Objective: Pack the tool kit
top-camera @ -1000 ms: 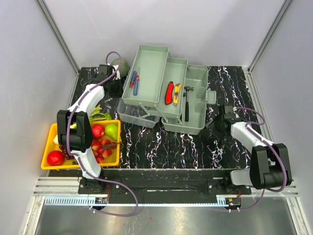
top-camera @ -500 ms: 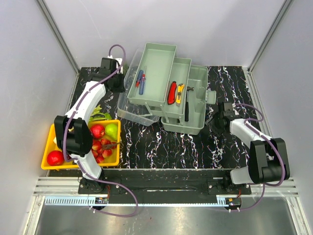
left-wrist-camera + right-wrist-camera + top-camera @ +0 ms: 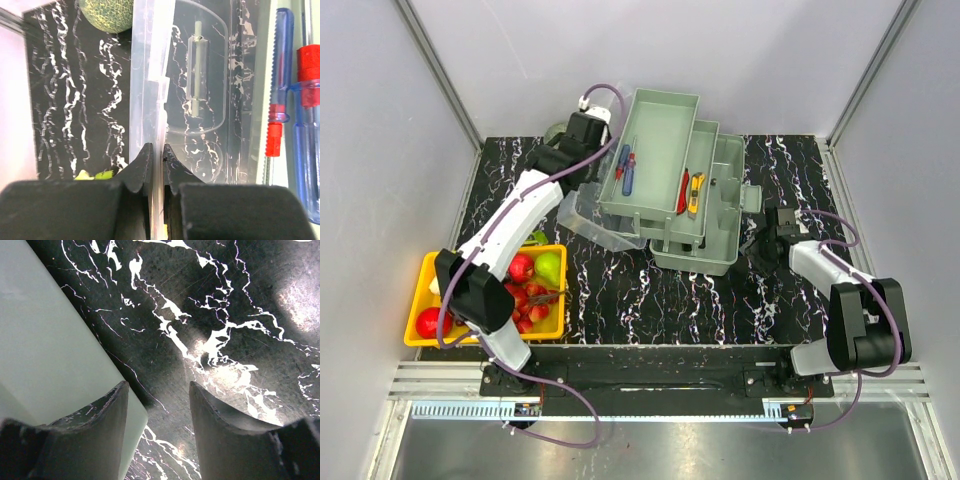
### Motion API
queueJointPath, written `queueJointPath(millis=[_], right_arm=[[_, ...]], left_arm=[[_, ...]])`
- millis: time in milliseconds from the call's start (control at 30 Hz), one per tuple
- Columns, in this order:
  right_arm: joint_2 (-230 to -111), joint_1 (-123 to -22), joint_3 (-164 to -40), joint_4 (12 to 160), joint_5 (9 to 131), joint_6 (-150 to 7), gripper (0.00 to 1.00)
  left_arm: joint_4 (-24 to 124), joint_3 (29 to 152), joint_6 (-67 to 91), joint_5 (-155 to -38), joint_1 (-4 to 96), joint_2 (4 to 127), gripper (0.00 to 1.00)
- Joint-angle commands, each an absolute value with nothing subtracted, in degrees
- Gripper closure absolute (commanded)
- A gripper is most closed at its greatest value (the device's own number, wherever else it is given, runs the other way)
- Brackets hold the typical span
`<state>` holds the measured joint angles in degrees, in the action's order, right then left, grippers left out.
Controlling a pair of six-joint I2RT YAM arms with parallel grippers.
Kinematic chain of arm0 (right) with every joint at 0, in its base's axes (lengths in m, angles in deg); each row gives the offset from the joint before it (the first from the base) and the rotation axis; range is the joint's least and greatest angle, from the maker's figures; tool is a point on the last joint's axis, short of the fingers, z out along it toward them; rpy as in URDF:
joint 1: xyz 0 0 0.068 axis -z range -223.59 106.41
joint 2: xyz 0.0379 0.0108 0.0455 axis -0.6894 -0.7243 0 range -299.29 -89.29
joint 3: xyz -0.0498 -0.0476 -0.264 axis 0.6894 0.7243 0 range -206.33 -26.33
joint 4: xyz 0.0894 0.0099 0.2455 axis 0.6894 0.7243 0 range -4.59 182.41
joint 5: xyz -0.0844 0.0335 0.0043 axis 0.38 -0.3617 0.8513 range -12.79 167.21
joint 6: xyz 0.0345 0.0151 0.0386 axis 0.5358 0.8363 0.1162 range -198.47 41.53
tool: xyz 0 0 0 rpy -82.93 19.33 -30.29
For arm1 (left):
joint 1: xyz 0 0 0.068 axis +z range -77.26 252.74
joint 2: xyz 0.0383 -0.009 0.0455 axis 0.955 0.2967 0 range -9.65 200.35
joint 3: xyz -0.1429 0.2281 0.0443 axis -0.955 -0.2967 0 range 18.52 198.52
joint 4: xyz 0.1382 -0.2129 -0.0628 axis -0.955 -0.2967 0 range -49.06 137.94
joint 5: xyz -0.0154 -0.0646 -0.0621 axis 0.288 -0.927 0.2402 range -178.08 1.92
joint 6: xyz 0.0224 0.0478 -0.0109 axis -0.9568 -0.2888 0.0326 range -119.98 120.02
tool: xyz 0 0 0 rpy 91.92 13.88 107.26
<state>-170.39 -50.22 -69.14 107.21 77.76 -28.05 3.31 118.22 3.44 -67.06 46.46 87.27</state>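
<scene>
From here the black marbled tabletop (image 3: 650, 300) fills the gap between my right jaws, which are spread with nothing in them. The pale grey-green toolbox (image 3: 705, 255) sits just beside those jaws. Its wall runs close behind one of the fingers (image 3: 100, 430) in the right wrist view, though I cannot tell whether they touch. Its fold-out trays (image 3: 655, 130) are stepped up and across from the right jaws toward the left jaws. My left jaws are pressed almost together, pinching the thin edge of the clear lid (image 3: 200, 100), which rises straight out from between them. The yellow fruit tray (image 3: 420, 290) lies well apart from both pairs of jaws, nearer the left arm's base. Two blue-handled screwdrivers (image 3: 280, 60) lie in the top tray just beyond the left jaws. A red tool (image 3: 681, 192) and a yellow tool (image 3: 693, 192) lie in the next tray, between the two pairs of jaws. A green melon (image 3: 107, 12) sits on the tabletop ahead of the left jaws, outside the lid.
</scene>
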Motion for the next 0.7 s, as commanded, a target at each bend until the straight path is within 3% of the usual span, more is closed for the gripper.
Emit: queueJointPath(millis=[0,300,667], right_arm=[[-171.55,-50.62,-71.95,103.95,76.94,-26.61,0.43],[-174.45,-50.61,-72.48,103.16,76.68,-26.7,0.44],[-177.44,-50.62,-73.62,99.65,70.18,-30.3,0.47]], left_arm=[[8.22,125.91,3.28,-57.6,39.71,85.97,1.0],[6.63,129.69,-3.57,-38.17,28.54,91.77,1.0],[4.78,139.09,-8.06,-28.93,19.66,100.64,1.0]])
